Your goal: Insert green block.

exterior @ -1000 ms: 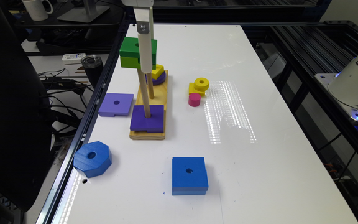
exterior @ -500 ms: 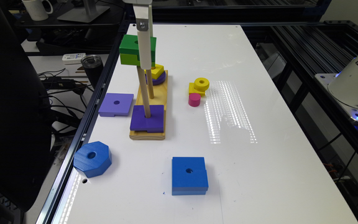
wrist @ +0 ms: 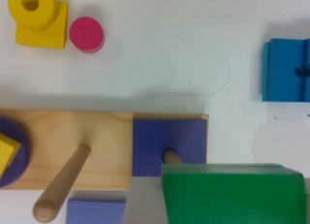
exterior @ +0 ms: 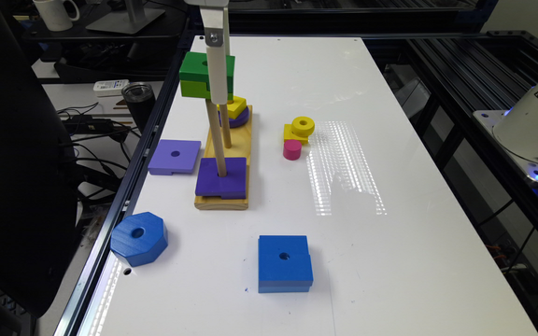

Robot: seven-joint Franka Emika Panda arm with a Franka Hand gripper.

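Note:
The green block (exterior: 196,74), dark green over lime green, hangs in the air with my gripper (exterior: 216,86) shut on it. It is above the wooden base (exterior: 240,140), level with the tops of two upright pegs (exterior: 215,140). A dark purple square (exterior: 222,183) sits on the nearer peg. In the wrist view the green block (wrist: 232,195) is close up, a grey finger (wrist: 143,204) presses its side, and a peg's foot shows just beside its edge over the purple square (wrist: 169,136). The block hides its own centre hole from the wrist camera.
A yellow block on a purple disc (exterior: 235,112) occupies the base's far end. A light purple square (exterior: 174,156) and a blue octagon (exterior: 139,238) lie towards the exterior view's left, by the table edge (exterior: 150,149). A blue square (exterior: 284,263), pink cylinder (exterior: 292,149) and yellow ring (exterior: 302,125) lie loose.
The gripper and green block have shifted very slightly. Everything on the table stays where it was.

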